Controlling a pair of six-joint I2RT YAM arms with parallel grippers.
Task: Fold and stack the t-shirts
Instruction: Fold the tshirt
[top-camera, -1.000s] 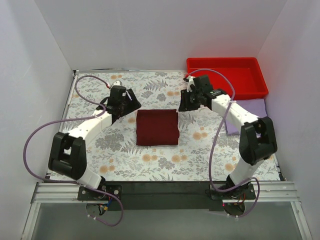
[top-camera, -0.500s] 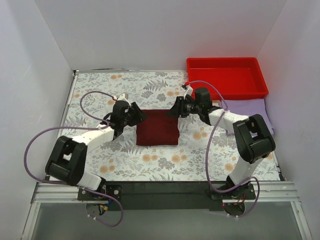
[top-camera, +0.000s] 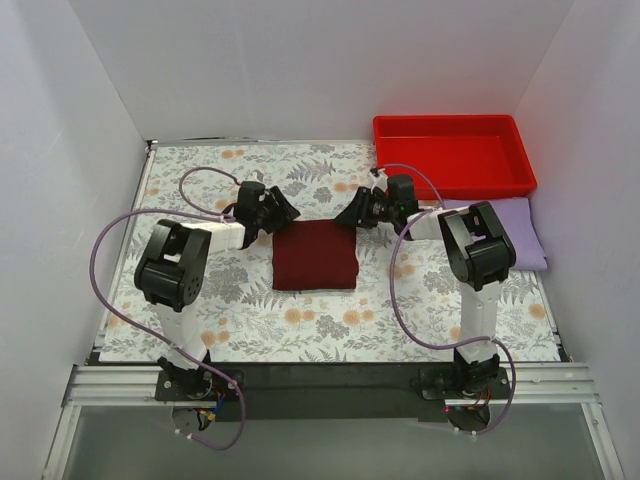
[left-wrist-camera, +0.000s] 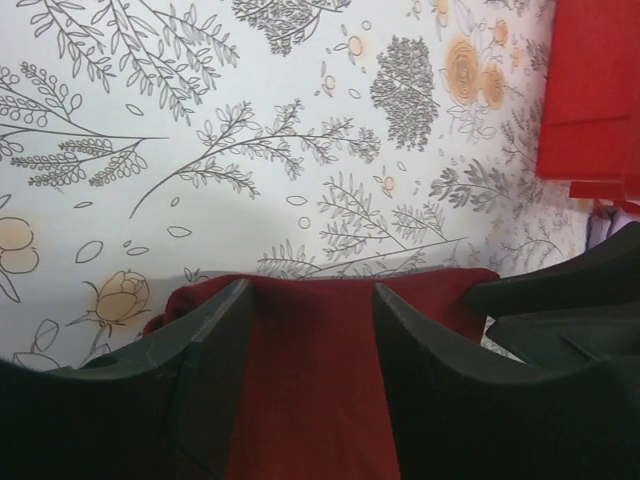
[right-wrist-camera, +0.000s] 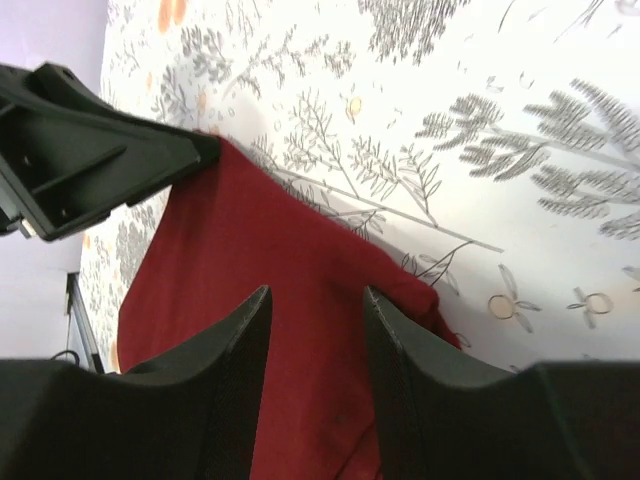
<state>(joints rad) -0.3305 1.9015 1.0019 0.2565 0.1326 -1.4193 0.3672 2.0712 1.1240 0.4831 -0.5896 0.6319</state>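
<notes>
The dark maroon t-shirt (top-camera: 313, 256) lies folded into a neat rectangle at the table's middle. My left gripper (top-camera: 279, 216) is at its far left corner and my right gripper (top-camera: 349, 216) at its far right corner. In the left wrist view the left gripper (left-wrist-camera: 312, 292) is open, its jaws astride the maroon cloth (left-wrist-camera: 310, 380). In the right wrist view the right gripper (right-wrist-camera: 317, 296) is open too, with the maroon cloth (right-wrist-camera: 250, 230) between and beyond its fingers. The pale lavender t-shirt (top-camera: 515, 228) lies at the right, partly hidden by the right arm.
A bright red plastic tray (top-camera: 455, 180) stands at the back right, just behind the lavender shirt. The table has a floral cover (top-camera: 250, 320). White walls close in on the left, back and right.
Both grippers have come in from the left and right sides and dropped low to the maroon shirt's far corners. Both arms have folded in closer. The shirt has not moved.
</notes>
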